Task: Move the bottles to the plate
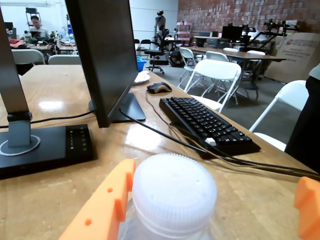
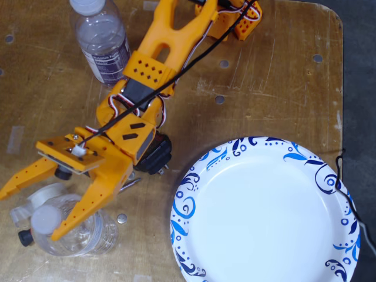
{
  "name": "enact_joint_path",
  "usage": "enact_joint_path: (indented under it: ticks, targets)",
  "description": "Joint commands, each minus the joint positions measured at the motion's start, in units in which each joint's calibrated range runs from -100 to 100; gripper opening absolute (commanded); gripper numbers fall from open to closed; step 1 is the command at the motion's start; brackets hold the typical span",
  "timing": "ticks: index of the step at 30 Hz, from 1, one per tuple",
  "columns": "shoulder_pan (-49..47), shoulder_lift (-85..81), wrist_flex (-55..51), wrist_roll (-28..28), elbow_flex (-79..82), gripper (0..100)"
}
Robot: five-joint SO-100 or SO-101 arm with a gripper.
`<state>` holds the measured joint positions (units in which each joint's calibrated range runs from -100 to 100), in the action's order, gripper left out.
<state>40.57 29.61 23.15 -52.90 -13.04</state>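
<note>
Jaws (image 2: pixel 29 214): I am seeing them spread apart around the unlabelled bottle (image 2: pixel 70 232), one orange finger on each side of its white cap (image 1: pixel 172 197); not yet clamping.
Bottles: the unlabelled one is standing at the lower left of the fixed view, the labelled bottle (image 2: pixel 103 44) at the top left, both off the plate (image 2: pixel 264 211).
Risk: I am judging that closing on the ribbed cap rather than the neck could let the bottle slip or tip.
Risk: the arm is passing just beside the labelled bottle and could knock it.
Room: bare table (image 2: pixel 264 76) is lying between bottle and plate; the plate is running off the lower right.
</note>
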Motion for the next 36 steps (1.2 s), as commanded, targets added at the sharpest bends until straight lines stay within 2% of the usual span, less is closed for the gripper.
enact_joint_path:
  ticks: [1,9,17,23,28,36]
  targets:
    - [-0.1,-0.4,-0.1,-0.3,-3.4,33]
    - [-1.2,-0.3,-0.1,-0.4,-3.1,33]
    - [-1.7,-0.2,-0.1,-1.9,-2.4,22]
    - [-0.8,0.7,-0.1,-1.9,-2.6,20]
    - [0.7,1.2,-0.1,-1.9,-3.3,14]
    - [1.9,0.6,-0.1,-2.1,-3.3,13]
